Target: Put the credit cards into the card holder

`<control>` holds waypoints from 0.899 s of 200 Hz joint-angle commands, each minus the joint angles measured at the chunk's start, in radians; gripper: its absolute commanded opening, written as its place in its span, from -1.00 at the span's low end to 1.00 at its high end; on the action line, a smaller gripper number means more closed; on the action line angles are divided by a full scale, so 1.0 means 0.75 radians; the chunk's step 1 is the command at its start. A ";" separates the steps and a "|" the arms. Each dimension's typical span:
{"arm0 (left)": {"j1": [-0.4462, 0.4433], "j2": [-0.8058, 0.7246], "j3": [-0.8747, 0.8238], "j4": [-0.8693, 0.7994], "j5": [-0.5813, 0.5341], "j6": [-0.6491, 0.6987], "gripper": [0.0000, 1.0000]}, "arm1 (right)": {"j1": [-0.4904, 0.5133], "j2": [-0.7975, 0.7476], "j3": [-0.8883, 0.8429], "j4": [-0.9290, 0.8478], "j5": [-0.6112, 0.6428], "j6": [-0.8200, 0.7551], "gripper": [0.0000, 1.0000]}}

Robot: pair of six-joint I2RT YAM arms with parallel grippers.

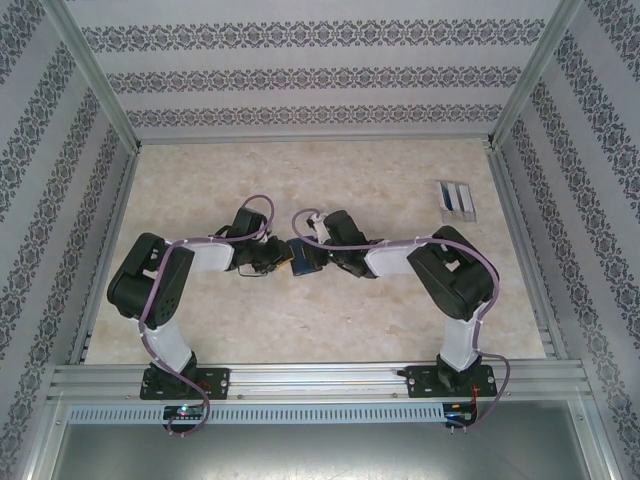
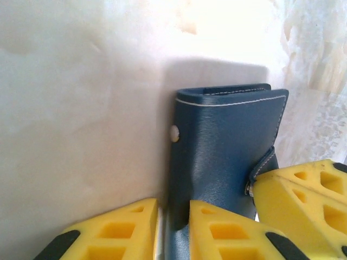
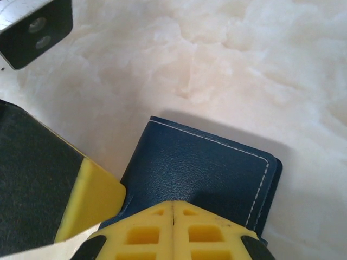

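Note:
The card holder (image 1: 298,256) is a dark navy wallet with white stitching, held in mid-table between both grippers. In the left wrist view my left gripper (image 2: 173,234) is slightly open around the card holder's (image 2: 227,146) lower edge, with a light snap button (image 2: 174,133) on its side and its strap (image 2: 264,162) running down to the right gripper's yellow finger (image 2: 303,189). My right gripper (image 3: 173,225) is shut, its tips together against the card holder's face (image 3: 195,168). Whether the strap is pinched is hidden. The credit cards (image 1: 463,197), dark blue and whitish, lie at the back right.
The cards sit in a clear slotted case (image 1: 444,198) near the right frame rail. The left gripper's yellow finger (image 3: 89,200) and its camera housing (image 3: 35,24) crowd the left of the right wrist view. Patterned walls enclose the marbled tabletop (image 1: 300,180).

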 commanded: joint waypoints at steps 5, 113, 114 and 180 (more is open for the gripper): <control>0.019 -0.051 -0.063 -0.118 -0.099 0.012 -0.54 | -0.034 -0.069 0.004 -0.211 -0.135 0.054 -0.80; 0.132 -0.721 -0.045 -0.373 -0.453 0.385 -0.16 | -0.123 -0.626 -0.071 -0.310 -0.018 0.029 0.05; 0.131 -0.730 -0.049 -0.365 -0.451 0.391 -0.16 | -0.126 -0.635 -0.075 -0.314 -0.017 0.026 0.05; -0.044 -1.227 -0.207 -0.298 -0.946 0.824 0.99 | -0.182 -1.391 -0.420 -0.476 0.633 -0.293 0.96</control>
